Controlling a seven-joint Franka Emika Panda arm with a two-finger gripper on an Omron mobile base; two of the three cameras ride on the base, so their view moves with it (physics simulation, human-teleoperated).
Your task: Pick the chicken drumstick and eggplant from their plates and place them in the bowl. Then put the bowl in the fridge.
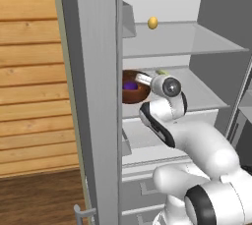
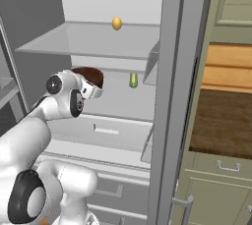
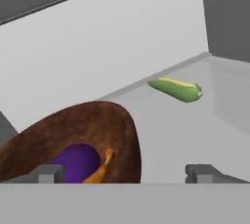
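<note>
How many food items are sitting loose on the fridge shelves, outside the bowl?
2: a small yellow-orange egg-like ball on the upper shelf, and a green-and-yellow corn cob on the shelf beside the dark wooden bowl. Others may be hidden.

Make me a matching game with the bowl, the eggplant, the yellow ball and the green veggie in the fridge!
Things:
1. bowl
2. eggplant
3. yellow ball
4. green veggie

Places:
A. alone on the upper shelf
B. inside the bowl, beside the drumstick
C. lying on the shelf near the back wall, apart from the bowl
D. on the middle shelf, by the end effector

Pairs: 1-D, 2-B, 3-A, 4-C
</note>
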